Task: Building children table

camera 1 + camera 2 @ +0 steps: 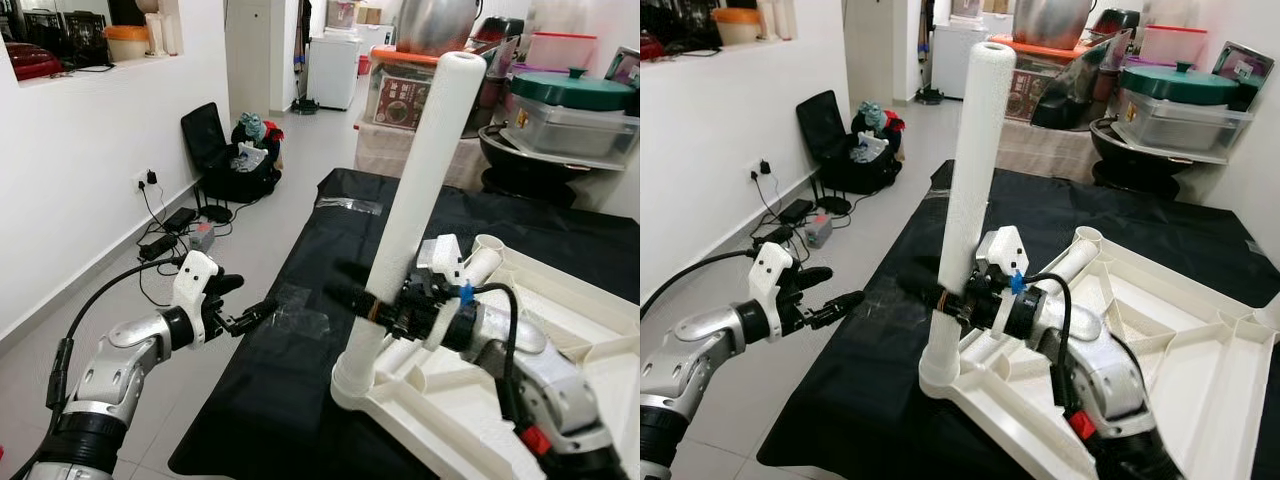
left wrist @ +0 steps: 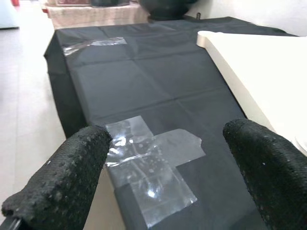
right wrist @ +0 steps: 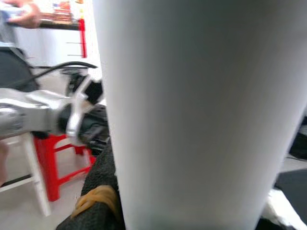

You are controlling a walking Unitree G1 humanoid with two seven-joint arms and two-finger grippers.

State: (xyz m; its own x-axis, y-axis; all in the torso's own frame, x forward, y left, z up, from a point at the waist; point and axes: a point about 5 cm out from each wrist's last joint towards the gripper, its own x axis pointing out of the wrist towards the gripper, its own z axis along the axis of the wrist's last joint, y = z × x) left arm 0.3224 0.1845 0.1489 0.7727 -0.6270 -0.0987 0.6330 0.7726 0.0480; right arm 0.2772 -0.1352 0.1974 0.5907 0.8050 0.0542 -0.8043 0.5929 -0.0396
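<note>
Left eye view: the right gripper (image 1: 362, 300) clamps a smooth white table leg (image 1: 420, 190) standing upright in the corner socket of the upturned ribbed tabletop (image 1: 560, 340) on black cloth (image 1: 300, 330). Left wrist view: the left gripper (image 2: 168, 163), fingers spread, hovers over taped cloth edge beside bare floor.

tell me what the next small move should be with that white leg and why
Probably press the white leg straight down while nudging its top upright. The right gripper is shut on it low down, its foot sits in the corner socket of the upturned tabletop, yet it leans. The left gripper hangs open over the black cloth, free to steady it.
</note>
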